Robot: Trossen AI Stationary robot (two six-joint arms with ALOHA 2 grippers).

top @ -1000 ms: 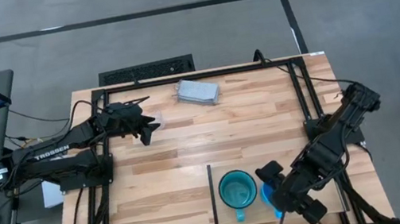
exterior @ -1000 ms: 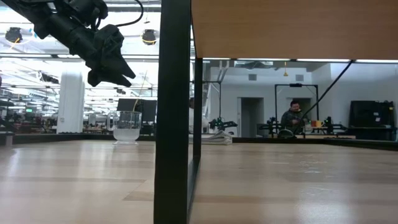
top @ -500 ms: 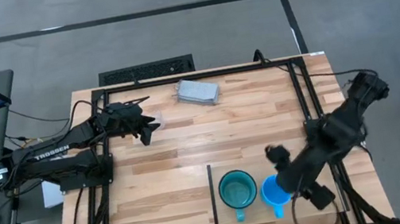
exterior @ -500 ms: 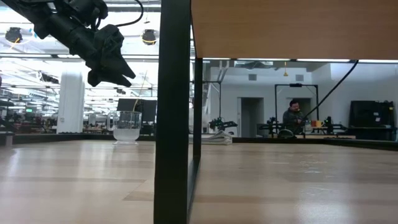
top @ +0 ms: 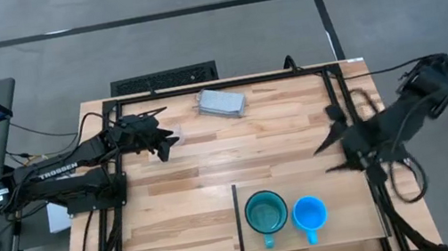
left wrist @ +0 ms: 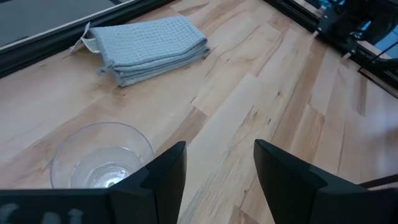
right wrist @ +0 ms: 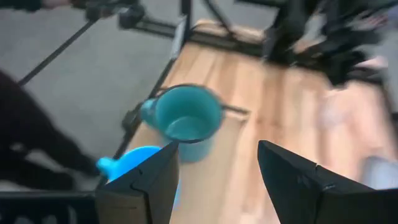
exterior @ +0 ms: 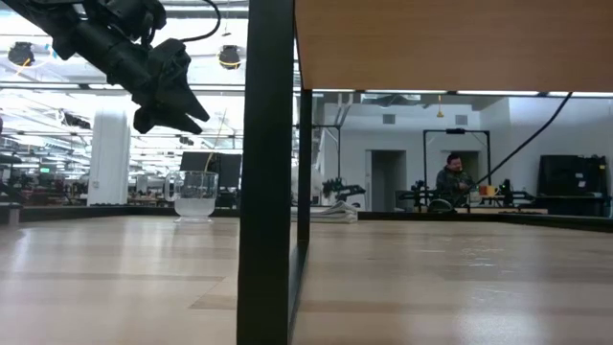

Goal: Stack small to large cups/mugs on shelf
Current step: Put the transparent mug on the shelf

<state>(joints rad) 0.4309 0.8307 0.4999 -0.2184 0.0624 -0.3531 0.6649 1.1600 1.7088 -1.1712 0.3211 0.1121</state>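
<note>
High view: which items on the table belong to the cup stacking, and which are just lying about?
Job:
teal mug
blue mug
clear cup
shelf board

Lying about:
folded grey cloth

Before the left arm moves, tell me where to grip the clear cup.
Grip the rim wall of the clear cup, coming down from above. It stands upright with its mouth open, and the left gripper hovers open just over it, so one finger could likely slip inside and one outside. The folded cloth lies well clear.
</note>
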